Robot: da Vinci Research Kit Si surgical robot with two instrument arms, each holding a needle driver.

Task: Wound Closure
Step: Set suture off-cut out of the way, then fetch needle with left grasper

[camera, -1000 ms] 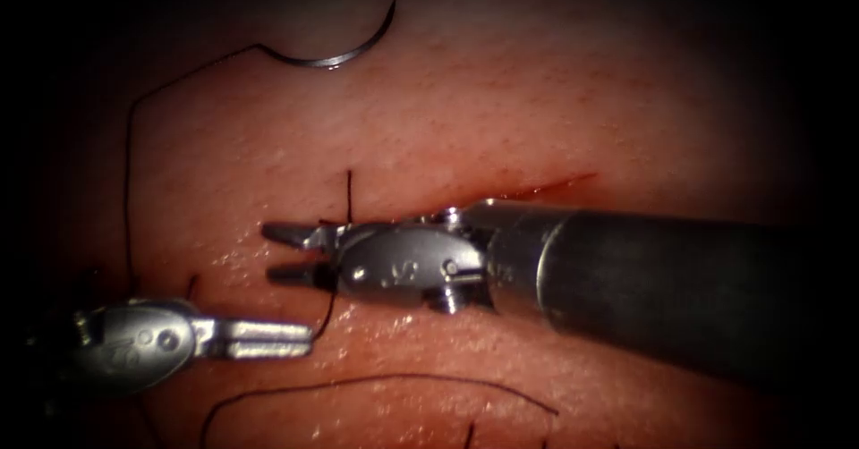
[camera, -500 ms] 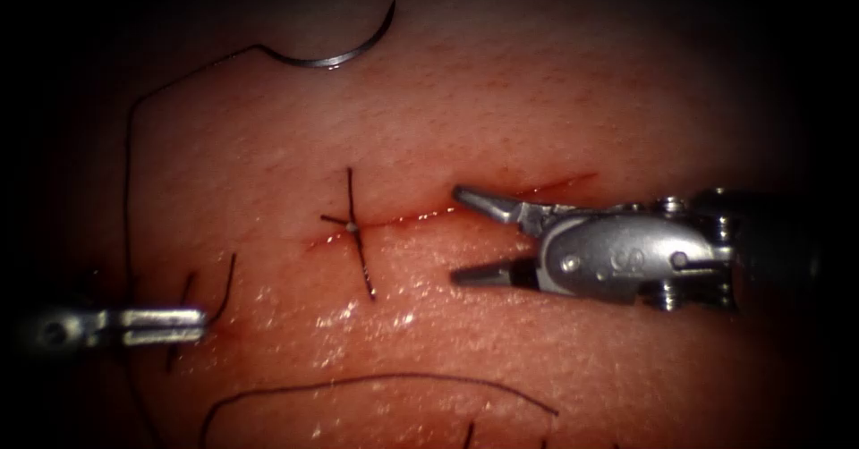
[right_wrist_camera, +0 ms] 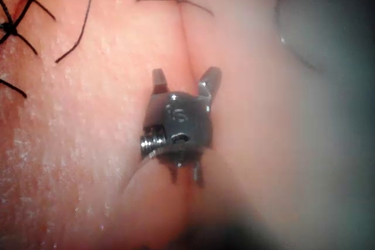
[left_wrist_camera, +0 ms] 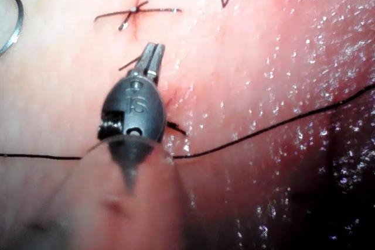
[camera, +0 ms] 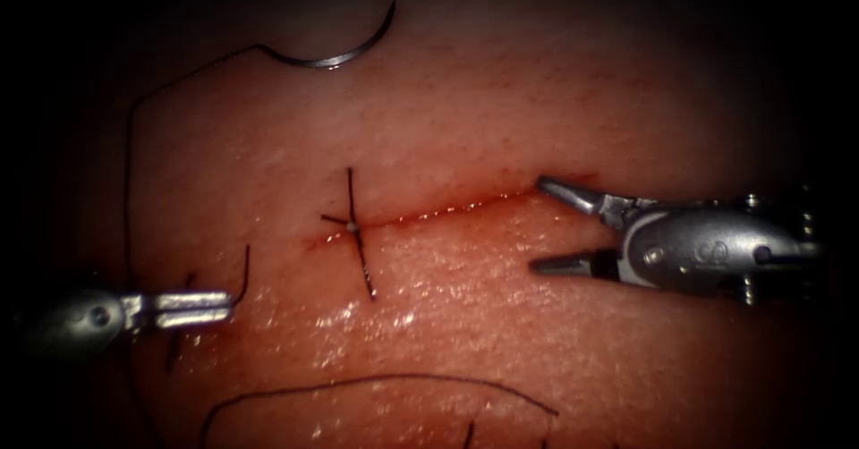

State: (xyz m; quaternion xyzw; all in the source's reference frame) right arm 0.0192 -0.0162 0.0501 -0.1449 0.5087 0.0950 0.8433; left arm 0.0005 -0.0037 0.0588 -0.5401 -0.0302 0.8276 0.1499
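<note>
Right end effector (camera: 540,225) withdrew, empty.

My left tool (left_wrist_camera: 151,57) over tissue (left_wrist_camera: 246,57), jaws closed on cut end of thread (left_wrist_camera: 130,62), it seems; tied stitch (left_wrist_camera: 136,11) just beyond tips.

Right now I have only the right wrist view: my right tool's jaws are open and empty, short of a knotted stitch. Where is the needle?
Observer: The needle lies free on the tissue, not in it, beyond the cut, towards the endoscope view's left.
Operator: Does thread run from it?
Observer: Yes. The thread trails from its end and runs down the endoscope view's left side.
Operator: What does the left tool hold?
Observer: The left tool has its jaws shut on a short cut end of thread, left of the stitch.
</note>
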